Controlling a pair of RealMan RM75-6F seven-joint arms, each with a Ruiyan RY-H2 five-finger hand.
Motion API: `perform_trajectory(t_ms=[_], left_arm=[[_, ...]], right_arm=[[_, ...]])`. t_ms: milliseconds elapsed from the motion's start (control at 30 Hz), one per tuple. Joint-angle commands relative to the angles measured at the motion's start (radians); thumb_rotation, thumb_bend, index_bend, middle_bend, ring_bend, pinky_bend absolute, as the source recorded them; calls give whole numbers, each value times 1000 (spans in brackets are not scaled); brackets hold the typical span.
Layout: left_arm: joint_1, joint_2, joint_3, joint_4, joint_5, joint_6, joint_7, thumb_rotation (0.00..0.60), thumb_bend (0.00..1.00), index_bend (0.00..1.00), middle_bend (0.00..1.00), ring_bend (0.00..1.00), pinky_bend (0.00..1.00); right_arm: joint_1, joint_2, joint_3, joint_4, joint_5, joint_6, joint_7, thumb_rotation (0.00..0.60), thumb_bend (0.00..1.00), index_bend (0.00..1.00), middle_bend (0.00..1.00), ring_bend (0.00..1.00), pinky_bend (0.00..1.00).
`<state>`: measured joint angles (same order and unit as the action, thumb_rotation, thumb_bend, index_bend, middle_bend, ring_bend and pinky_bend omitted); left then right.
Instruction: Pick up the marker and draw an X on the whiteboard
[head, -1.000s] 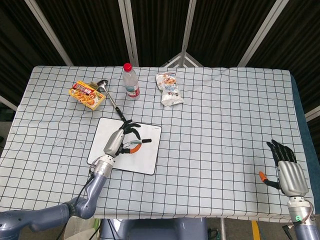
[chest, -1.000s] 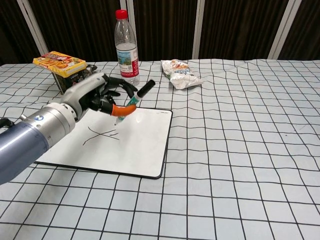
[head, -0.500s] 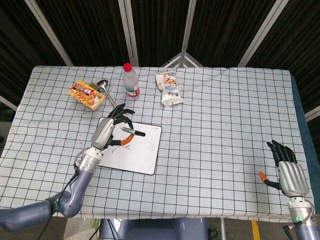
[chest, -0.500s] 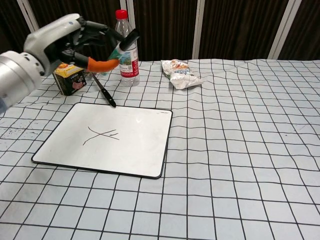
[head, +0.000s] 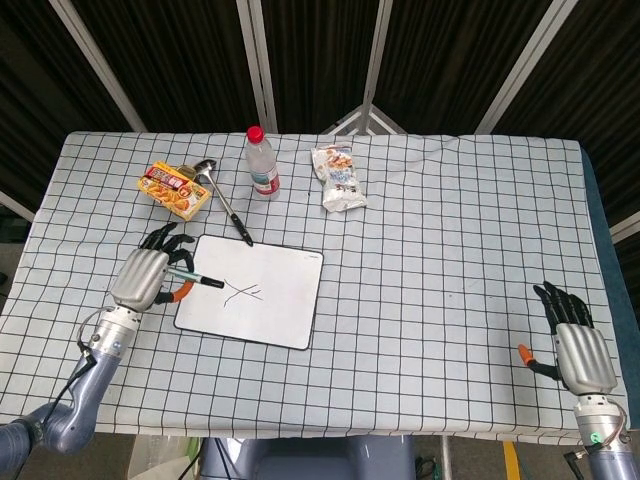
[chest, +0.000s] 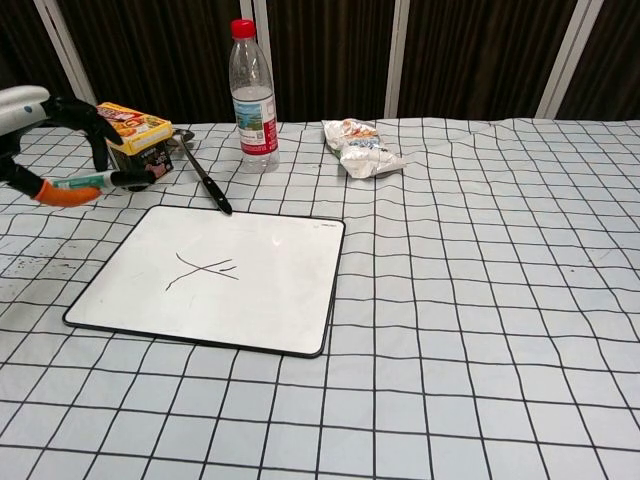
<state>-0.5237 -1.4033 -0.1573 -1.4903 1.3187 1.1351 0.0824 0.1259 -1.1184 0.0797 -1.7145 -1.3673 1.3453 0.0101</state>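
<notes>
X drawn on board (head: 255, 290). Left hand (head: 148, 275) holds marker (head: 196, 281) off board's left edge; set it down flat, clear of ink. Right hand (head: 575, 340) spread, empty.

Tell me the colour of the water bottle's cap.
Red. The water bottle's cap shows best in the chest view.

A checkered-cloth counter (head: 420, 250) carries a whiteboard (head: 270, 310) just right of the left hand (head: 143, 277). Beyond the hand lie a snack box (head: 175, 189), ladle (head: 222, 198), water bottle (head: 262, 162) and snack bag (head: 337, 177).
</notes>
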Motion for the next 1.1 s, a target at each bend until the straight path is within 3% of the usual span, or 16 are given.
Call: perform_trajectory(t_ms=[33, 567, 1100], left_arm=[[10, 6, 29, 47, -39, -29, 70, 600, 455, 656, 207, 59, 110], [4, -103, 60, 237, -87, -96, 114, 600, 416, 615, 182, 56, 106], [16, -56, 79, 264, -80, -97, 150, 600, 372, 569, 127, 19, 62]], right_arm=[[0, 0, 0, -1, 1, -2, -2, 600, 312, 0, 0, 0, 0], [2, 2, 2, -1, 4, -6, 2, 600, 312, 0, 0, 0, 0], [1, 1, 0, -3, 1, -2, 0, 600, 313, 0, 0, 0, 0]])
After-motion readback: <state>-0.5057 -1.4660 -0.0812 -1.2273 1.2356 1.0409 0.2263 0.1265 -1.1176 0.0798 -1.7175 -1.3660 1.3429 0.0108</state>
